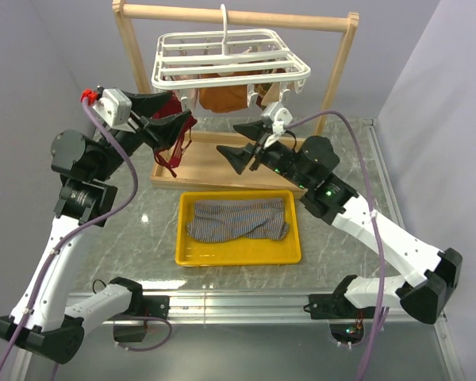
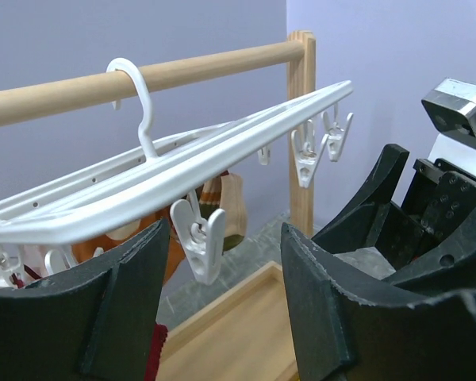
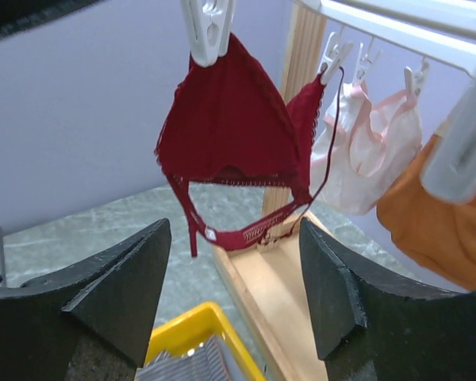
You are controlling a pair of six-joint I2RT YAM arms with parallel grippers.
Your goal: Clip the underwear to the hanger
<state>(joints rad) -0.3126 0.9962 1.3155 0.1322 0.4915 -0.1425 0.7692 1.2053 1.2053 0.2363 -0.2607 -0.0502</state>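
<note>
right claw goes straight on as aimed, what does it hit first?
Most likely the dark red underwear hanging from a white clip; it sits dead ahead of the right claw. Depth is unclear from the wrist view.

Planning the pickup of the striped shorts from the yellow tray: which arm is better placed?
Right, probably: the right end effector hangs open nearer the underwear; the left end effector sits higher, by the hanger.

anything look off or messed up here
Nothing stands out. The underwear lies rumpled in the yellow tray, unclipped. The hanger hangs from the wooden bar with the dark red underwear clipped on.
</note>
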